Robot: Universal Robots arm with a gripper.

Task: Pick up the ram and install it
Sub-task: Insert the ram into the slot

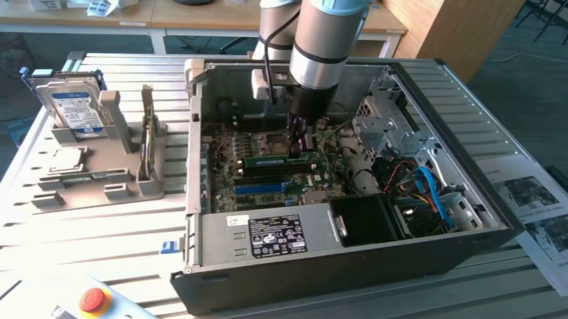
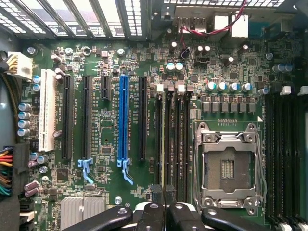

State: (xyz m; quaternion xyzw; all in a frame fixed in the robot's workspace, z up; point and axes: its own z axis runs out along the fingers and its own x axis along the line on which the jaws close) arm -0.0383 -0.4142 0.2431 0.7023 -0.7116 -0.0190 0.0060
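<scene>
Gripper (image 1: 300, 153) closed at ram (image 1: 271, 160); contact hard to make out.

Sunny room, dark box.
Daylight falls bright on the grey ribbed metal table (image 1: 89, 239) at the exterior view's left, and the shiny silver arm tube (image 1: 320, 60) has a white gleam. Inside the black computer case (image 1: 355, 272) it is shadowy. In the wrist view the green circuit board (image 2: 106, 178) is evenly lit, white light glares through the metal vent slats (image 2: 96, 19), and the black gripper (image 2: 163, 191) looks dark.
</scene>
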